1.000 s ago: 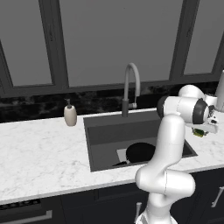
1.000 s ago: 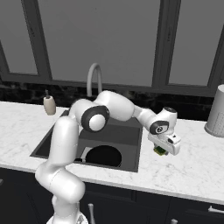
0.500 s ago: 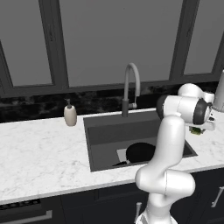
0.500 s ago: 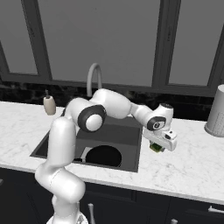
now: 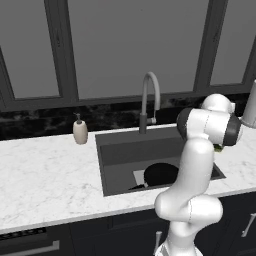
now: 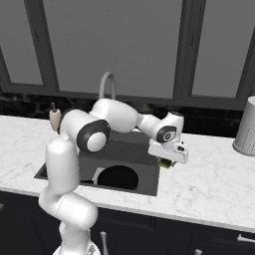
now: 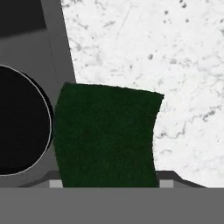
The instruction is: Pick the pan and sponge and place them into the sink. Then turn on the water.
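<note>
My gripper [image 6: 167,158] is shut on the green sponge [image 6: 165,164] and holds it just above the right rim of the sink [image 6: 147,172]. In the hand view the dark green sponge [image 7: 107,135] hangs across the sink's rim, with marble to its right. The round black pan [image 7: 22,120] lies below to the left. The pan [image 5: 161,174] rests on the bottom of the sink [image 5: 135,150], also seen as the pan [image 6: 118,177] in the right base view. A sliver of the sponge [image 5: 218,147] peeks out behind my arm. No water falls from the faucet [image 5: 150,100].
A cream soap dispenser [image 5: 80,131] stands on the marble left of the sink. A grey metal canister [image 6: 245,127] stands at the far right of the counter. The arched faucet [image 6: 106,84] rises behind the basin, in front of dark windows.
My gripper has carried the sponge left, from over the marble counter to the sink's right rim. The pan has stayed put in the basin.
</note>
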